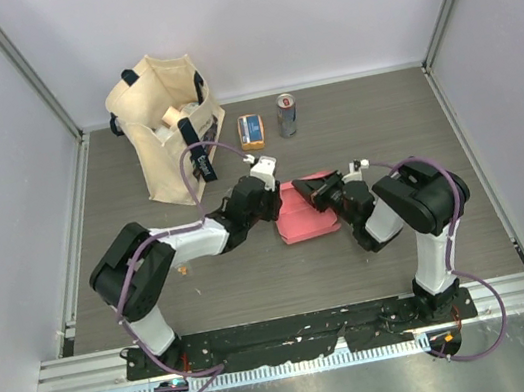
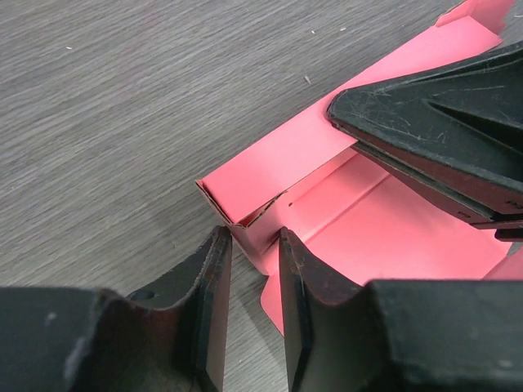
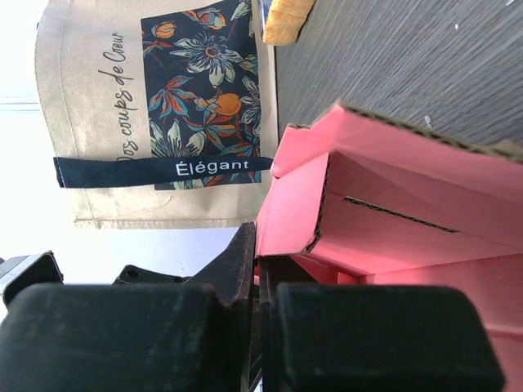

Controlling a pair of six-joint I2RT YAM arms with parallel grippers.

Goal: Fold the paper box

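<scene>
The paper box [image 1: 305, 211] lies half-formed on the table [image 2: 122, 98], directly between our two claws. The left claw [image 2: 252, 245] has its jaws apart with a clear gap. The low corner of the box, where a short wall stands up from the flat panel, sits right at its tips, and a thin card edge reaches into the gap. Nothing is clamped there. The right claw [image 3: 256, 249] is clenched on the box's wall: its jaws meet on the pink card just in front of them, and the open interior with its narrow slot [image 3: 396, 214] rises beyond and to one side.

We judge the corner ahead of the left claw to be the weak point. If the jaws close slightly off the fold line, they would flatten the raised wall or put a crease where none belongs. The card looks thin, so a pull from the left against the right claw's pinch could tear the edge or slide it out of that grip. With only one wall held, the whole box could also skid across the table away from both claws.
</scene>
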